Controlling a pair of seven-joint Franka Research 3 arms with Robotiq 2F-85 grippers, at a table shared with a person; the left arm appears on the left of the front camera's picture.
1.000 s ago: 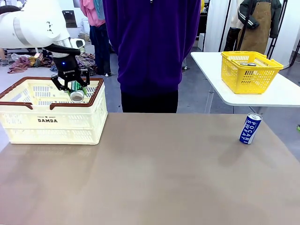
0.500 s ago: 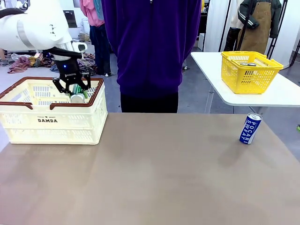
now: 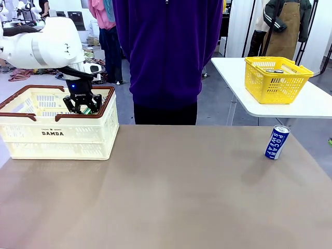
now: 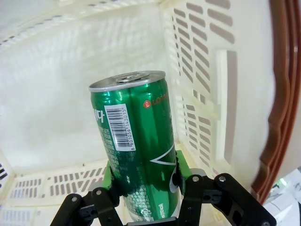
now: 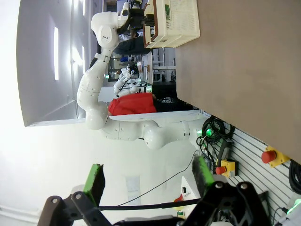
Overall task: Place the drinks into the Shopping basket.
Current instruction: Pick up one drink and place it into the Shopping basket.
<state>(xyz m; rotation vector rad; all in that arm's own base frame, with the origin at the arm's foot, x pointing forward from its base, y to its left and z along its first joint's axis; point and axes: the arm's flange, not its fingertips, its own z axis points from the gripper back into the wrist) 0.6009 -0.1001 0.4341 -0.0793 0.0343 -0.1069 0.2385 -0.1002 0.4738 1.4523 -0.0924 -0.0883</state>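
Left gripper [image 3: 83,106], jaws clenched on green can [image 4: 136,155], sits inside Shopping basket [image 3: 57,134] at desk's [image 3: 166,197] far left, near its right wall; blue can [image 3: 277,142] stands far right; person [image 3: 166,57] behind centre; right gripper [image 5: 149,179] jaws released.

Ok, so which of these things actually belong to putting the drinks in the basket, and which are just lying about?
Part of the job:
- green drink can, gripped by the left gripper
- cream DAMDA shopping basket, with that can down inside it
- blue Pocari Sweat can, out on the brown table

Just lying about:
- yellow mesh basket
- white side table under it
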